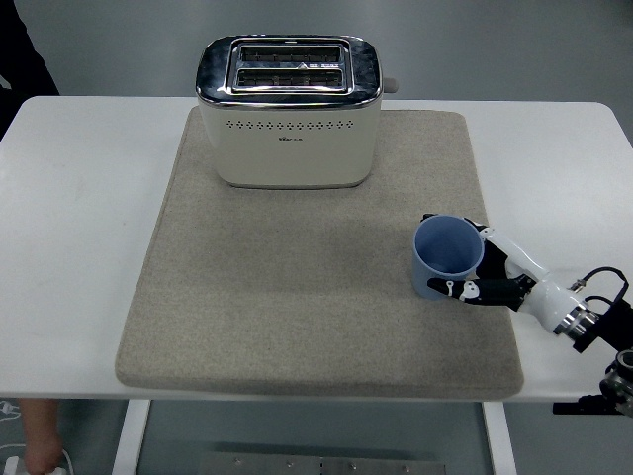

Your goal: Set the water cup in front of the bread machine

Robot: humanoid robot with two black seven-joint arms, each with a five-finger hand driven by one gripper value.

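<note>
A light blue cup (445, 254) stands upright on the beige mat (297, 297), at its right side. My right hand (485, 269) comes in from the lower right and its fingers are curled around the cup's right side. The thumb lies across the cup's front. A cream and chrome toaster (288, 109) stands at the mat's far middle, well behind and left of the cup. My left hand is out of view.
The mat lies on a white table (79, 247). A person's dark sleeve (22, 49) shows at the top left corner, and a person's hand (35, 450) shows below the table at the bottom left.
</note>
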